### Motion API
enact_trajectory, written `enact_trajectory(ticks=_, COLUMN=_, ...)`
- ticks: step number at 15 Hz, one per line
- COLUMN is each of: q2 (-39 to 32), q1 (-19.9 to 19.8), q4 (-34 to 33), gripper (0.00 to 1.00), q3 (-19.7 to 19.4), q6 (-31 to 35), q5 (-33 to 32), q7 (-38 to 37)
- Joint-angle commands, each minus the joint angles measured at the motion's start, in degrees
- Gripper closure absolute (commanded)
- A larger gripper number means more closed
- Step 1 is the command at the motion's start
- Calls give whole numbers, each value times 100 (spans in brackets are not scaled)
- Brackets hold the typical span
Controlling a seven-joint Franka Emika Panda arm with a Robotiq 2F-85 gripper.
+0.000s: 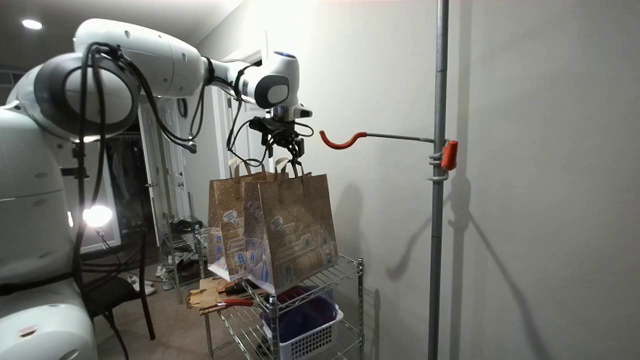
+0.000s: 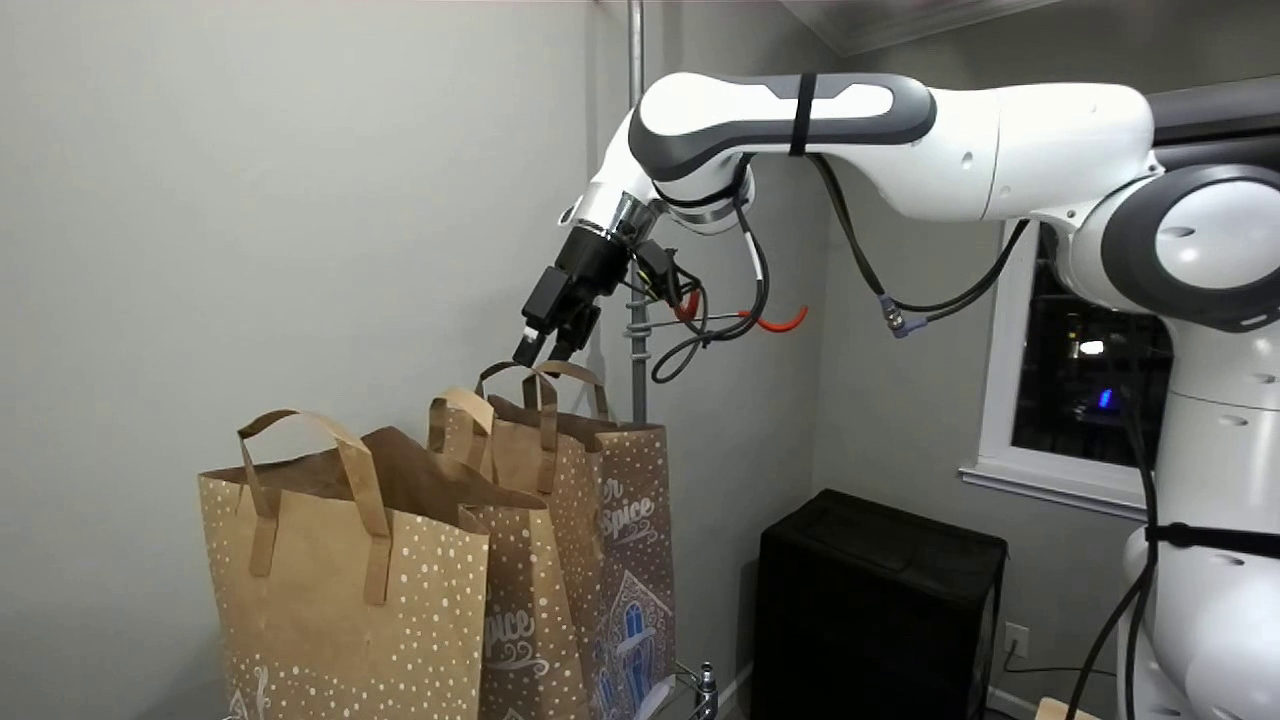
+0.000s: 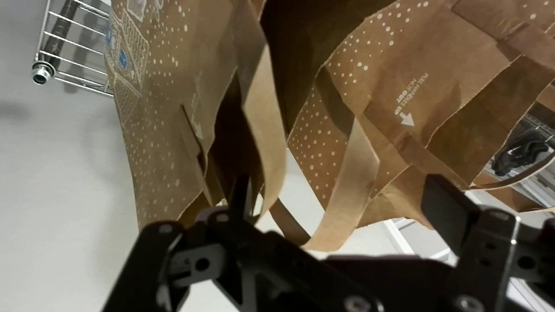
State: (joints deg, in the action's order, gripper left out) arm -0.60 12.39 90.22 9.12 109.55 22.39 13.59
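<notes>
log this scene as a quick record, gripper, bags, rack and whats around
gripper: open
nearest: bag handles, close by; whether it touches them cannot be told
paper bags: brown, printed, standing on the wire rack
lower in the rack: white basket
by the wall: grey pole, upright, with a red-ended hook attached
also in view: black chair

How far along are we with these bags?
Done: the paper bags stand upright on the wire rack, and the gripper is at the bag handles. In hand: in the wrist view, handles show between its open jaws; contact is unclear. Left, apparently: the grip itself, since no handle looks clamped.
</notes>
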Motion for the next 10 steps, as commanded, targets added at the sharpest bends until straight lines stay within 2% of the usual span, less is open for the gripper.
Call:
enact_trajectory(ticks=1, q2=-326, q1=19, q4=-274, gripper=0, q3=157, q6=53, q5=-534, q7=-604)
enact_trajectory(ticks=2, q2=-349, q1=41, q4=-282, gripper=25, q3=182, q6=83, q5=-827, q7=-789)
enact_trajectory(ticks=3, q2=-377, q1=66, q4=-320, gripper=26, q3=199, q6=73, q5=-1123, q7=-971)
enact_trajectory(ticks=6, q2=-403, q1=129, q4=-442, gripper=46, q3=229, q6=-63, q5=-1867, q7=-1516)
enact_trajectory(ticks=10, q2=-450, q1=166, q4=-647, gripper=72, q3=253, q6=-493, q5=-2287, q7=-1947)
